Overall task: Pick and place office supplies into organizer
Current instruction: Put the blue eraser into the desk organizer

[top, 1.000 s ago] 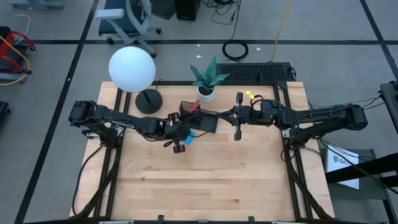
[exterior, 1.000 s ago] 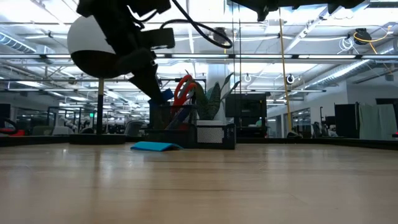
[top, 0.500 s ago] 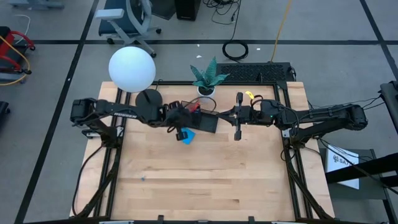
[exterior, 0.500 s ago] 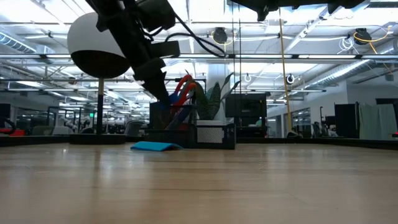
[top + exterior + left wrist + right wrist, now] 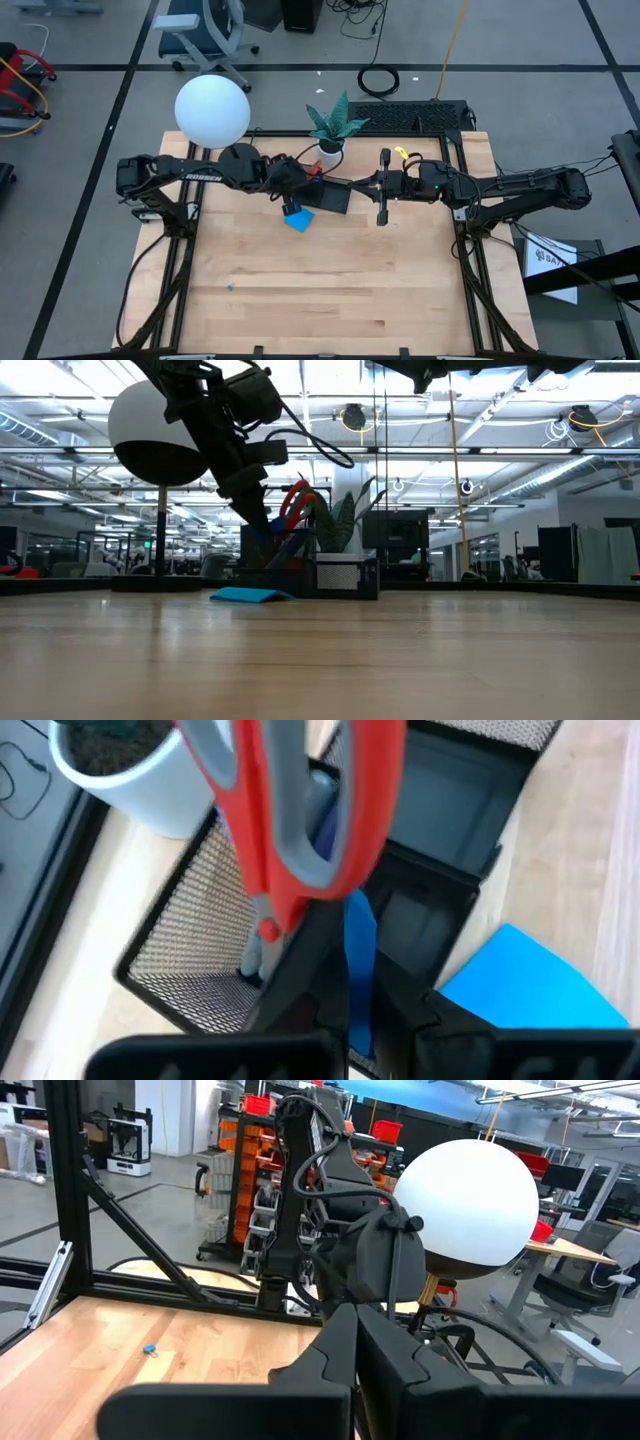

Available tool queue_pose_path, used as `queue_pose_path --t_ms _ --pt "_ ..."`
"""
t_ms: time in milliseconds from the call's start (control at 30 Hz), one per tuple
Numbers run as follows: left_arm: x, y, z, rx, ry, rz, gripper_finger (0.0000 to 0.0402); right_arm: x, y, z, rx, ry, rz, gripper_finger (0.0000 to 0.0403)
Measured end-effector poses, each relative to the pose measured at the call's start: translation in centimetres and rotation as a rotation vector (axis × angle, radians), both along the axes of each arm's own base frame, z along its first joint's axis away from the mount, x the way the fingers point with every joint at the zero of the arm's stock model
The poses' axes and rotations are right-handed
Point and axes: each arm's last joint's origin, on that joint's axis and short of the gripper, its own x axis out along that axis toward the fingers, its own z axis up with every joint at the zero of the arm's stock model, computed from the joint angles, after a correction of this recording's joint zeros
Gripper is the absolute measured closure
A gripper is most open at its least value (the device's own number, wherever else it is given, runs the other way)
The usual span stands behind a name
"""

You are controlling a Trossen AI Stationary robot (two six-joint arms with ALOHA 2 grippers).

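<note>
Left gripper (image 5: 345,1010) clamped on what looks like a blue pen (image 5: 358,945), poised over the organizer (image 5: 325,195) at far centre, ready to lower and release; right gripper (image 5: 381,187) shut, idling right of it.

From overhead I cannot see the left pincer (image 5: 298,190) clearly against the black organizer (image 5: 325,196), and in its wrist view the blurred red-handled scissors (image 5: 300,820) run off the frame's edge.
</note>
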Motion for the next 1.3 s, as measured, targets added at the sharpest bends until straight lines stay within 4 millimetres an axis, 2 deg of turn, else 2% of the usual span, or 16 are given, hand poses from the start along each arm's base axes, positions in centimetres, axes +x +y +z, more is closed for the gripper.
queue_pose_path --t_ms 233,567,1000,1300 --pt "0.2 0.0 -0.3 0.01 0.016 -0.022 0.0379 0.0 0.0 0.0 -0.008 0.001 0.0 0.0403" --pt "0.1 0.2 -0.3 0.003 0.007 0.013 0.0303 0.0 0.0 0.0 -0.019 0.002 0.0 0.0403" --pt "0.1 0.1 -0.3 -0.013 0.003 0.022 0.027 0.0 0.0 -0.1 -0.023 0.009 0.0 0.0403" --pt "0.3 -0.9 -0.4 -0.01 0.007 -0.017 0.0237 0.0 0.0 -0.1 -0.023 0.009 -0.001 0.0403"
